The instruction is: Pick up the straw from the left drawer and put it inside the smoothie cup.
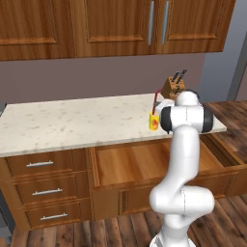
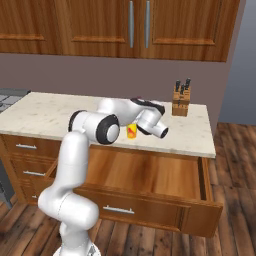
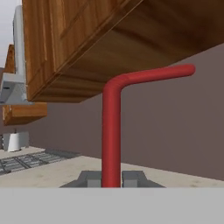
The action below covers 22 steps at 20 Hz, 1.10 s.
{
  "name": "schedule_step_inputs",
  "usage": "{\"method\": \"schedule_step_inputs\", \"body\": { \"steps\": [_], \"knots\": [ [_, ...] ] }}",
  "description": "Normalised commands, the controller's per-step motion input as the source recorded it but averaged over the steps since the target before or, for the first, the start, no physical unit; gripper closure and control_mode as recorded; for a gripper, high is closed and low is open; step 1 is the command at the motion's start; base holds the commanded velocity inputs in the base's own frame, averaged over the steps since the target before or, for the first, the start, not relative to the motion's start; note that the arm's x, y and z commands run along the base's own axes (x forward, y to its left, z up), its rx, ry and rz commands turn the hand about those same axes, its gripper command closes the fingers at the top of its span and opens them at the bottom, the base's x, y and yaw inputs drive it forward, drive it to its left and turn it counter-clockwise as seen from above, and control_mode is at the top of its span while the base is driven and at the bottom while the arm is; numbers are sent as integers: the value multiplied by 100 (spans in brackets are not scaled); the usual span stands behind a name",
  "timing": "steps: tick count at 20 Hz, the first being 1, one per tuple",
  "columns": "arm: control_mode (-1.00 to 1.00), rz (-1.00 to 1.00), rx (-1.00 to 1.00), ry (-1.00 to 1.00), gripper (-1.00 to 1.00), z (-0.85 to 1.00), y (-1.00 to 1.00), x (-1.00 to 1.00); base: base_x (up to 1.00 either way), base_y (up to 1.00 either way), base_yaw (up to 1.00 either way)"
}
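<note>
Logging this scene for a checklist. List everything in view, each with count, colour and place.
thin red straw with a bent tip: one, red, upright between the finger tips, over the cup
small yellow smoothie cup: one, yellow with red mark, counter front edge
wide wooden left drawer: one, brown, pulled open below the counter
wooden knife block: one, brown with dark handles, counter back right
speckled stone counter: one, beige
narrow stacked drawers: three, brown with silver handles, left
gripper: one, dark, shut on the straw

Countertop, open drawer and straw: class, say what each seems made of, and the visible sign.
Countertop: looks like polished stone, pale cream with fine speckles.
Left drawer: wood, warm brown with visible grain, smooth finish.
Straw: probably plastic, uniform red with a soft sheen and a bent tip, held between the jaws.
</note>
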Motion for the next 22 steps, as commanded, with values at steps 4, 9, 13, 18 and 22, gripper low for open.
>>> {"method": "schedule_step_inputs", "body": {
  "steps": [4,9,13,18,22],
  "knots": [
    [-100,0,0,0,100,-20,0,15,0,0,0],
    [-100,0,0,0,100,-12,0,17,0,0,0],
    [-100,0,0,0,100,-5,-4,10,0,0,0],
    [-100,0,0,0,100,0,-13,-9,0,0,0],
    [-100,0,0,0,100,0,-13,-39,0,0,0]
  ]
}}
